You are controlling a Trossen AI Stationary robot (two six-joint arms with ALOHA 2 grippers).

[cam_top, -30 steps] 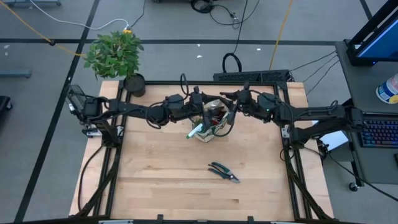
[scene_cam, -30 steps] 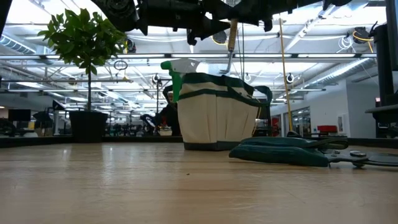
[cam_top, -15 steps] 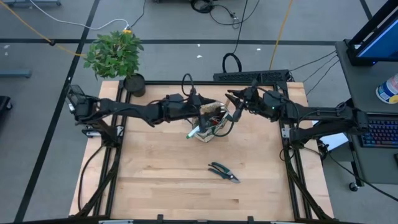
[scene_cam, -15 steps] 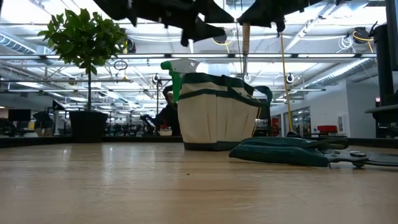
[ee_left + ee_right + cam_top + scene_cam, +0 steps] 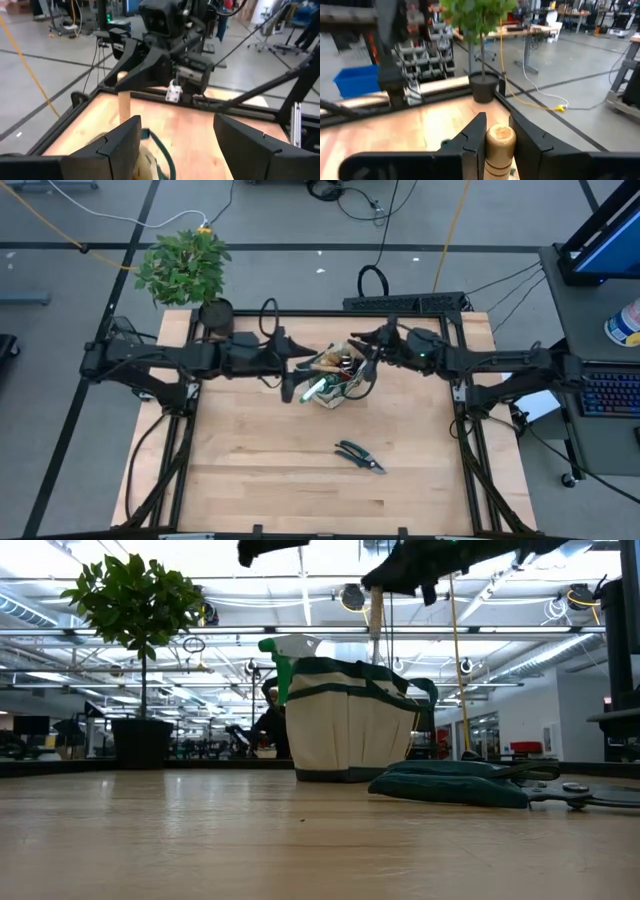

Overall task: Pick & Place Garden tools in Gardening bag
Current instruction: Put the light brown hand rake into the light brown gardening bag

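Observation:
The beige gardening bag with green trim stands at the table's far middle and also shows in the low view. Several tools stick out of it, among them the green-white sprayer. My right gripper is over the bag's right side, shut on a wooden-handled tool. My left gripper is open and empty, left of the bag; its wide-apart fingers show in the left wrist view. Dark pruning shears lie flat on the table nearer the front. My right gripper pinches the tool's wooden handle near its rounded top end between its two fingers. The fingers come about level from the table's right and lie across the handle. The tool hangs upright over the bag; the bag's rim hides its lower end.
A leafy potted plant in a black pot stands at the table's far left corner. The shears also show low at the right in the low view. Bare wood lies in front of the bag.
My left gripper has drawn back from above the bag toward the table's left edge. My right gripper, still shut on the wooden-handled tool, swung a little toward the right edge and came back over the bag, the tool staying upright.

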